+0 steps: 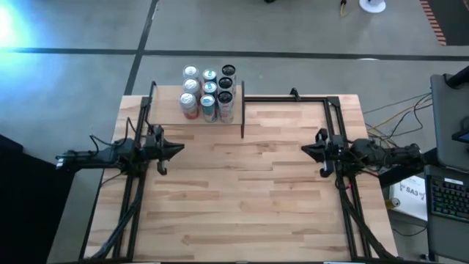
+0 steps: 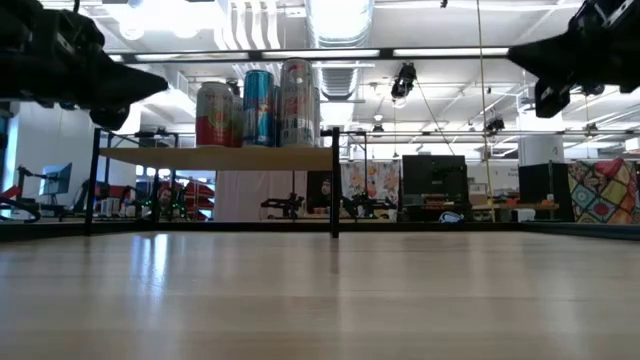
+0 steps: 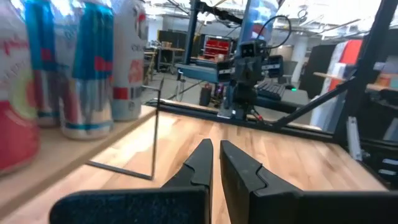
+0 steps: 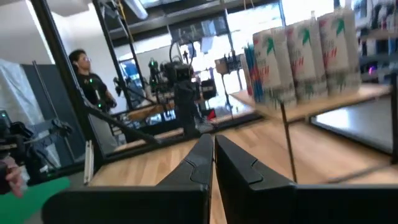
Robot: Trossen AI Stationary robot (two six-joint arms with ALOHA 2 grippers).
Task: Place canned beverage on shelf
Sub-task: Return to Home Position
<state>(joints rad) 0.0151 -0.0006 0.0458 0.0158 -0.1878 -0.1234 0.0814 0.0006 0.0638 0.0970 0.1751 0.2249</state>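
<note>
Light-wood shelf point(image 1: 165, 110) at the far left of the table point(image 1: 242, 205): a board raised off the table surface on thin dark upright end panels point(image 1: 242, 110). Nine cans point(image 1: 209, 89) upright on the board, bunched at its right end in three lines running near to far. Pink-white cans point(image 1: 190, 86) on the left, blue-and-silver cans point(image 1: 209, 75) in the middle, dark-topped cans point(image 1: 226, 83) on the right, just beside the right end panel. Neighbours packed close, touching or nearly so; cannot tell which.

Left gripper point(image 1: 179, 150) over the left part of the table, on the near side of the shelf and well apart from the cans, pointing right toward the table's middle. Fingers point(image 3: 202, 165) drawn together with only a hairline between them, clamped on nothing. Right gripper point(image 1: 303, 149) mirrored over the right part of the table, pointing left, in line with its twin and well apart from it. Own two fingers likewise together, with nothing between them. Both lifted clear of the wood; from table height, two dark shapes higher than the shelf board, one at each side.

Beyond the table, a person point(image 4: 87, 78) in dark clothing, standing among racks and equipment in the room.
</note>
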